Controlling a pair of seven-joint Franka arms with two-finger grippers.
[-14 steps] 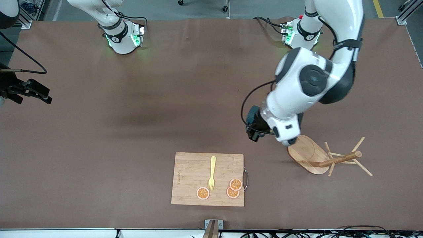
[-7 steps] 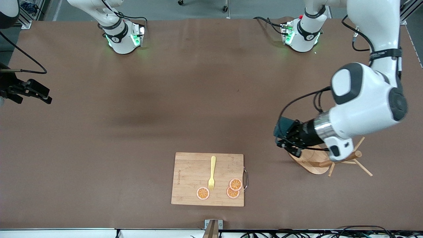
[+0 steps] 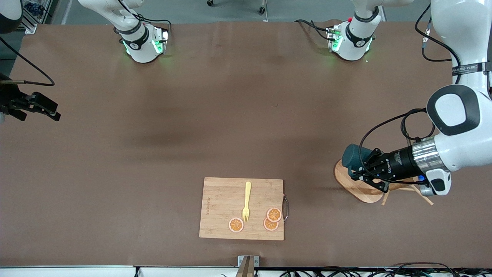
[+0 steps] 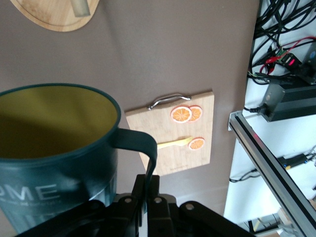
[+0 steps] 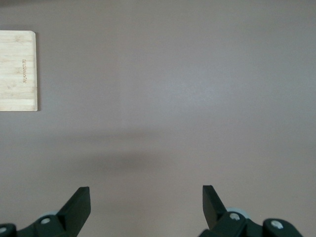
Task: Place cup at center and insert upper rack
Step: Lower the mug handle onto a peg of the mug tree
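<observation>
left hand [image 3: 355, 171]: clamped on cup [image 3: 351, 154] handle, over upper rack [image 3: 355, 184] | right hand [image 5: 146, 203]: wide, empty, waiting

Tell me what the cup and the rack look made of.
Cup: looks like enamelled metal or glazed ceramic, with a glossy teal outside and matte mustard inside; which one, I cannot tell. Upper rack: light wood, probably bamboo, pale grain showing on its oval base.
</observation>
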